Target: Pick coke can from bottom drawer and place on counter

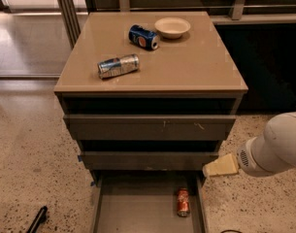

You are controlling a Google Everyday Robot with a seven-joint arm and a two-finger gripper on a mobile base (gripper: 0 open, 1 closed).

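Down at the bottom of the frame, the bottom drawer (138, 212) stands pulled open, and there's the coke can (183, 202), lying on its side against the right wall of the grey tray. Just above and to the right, the gripper (220, 166) hangs on its white arm (276, 149), beside the drawer's right edge and clear of the can; open or closed, I cannot tell. Above that, two flat drawer fronts (150, 127) sit shut. Up on the tan worktop (201, 67), a silver-and-blue can (118, 65) lies left of centre, a blue Pepsi can (143, 37) lies further back, and a pale bowl (172, 27) sits just beside it.
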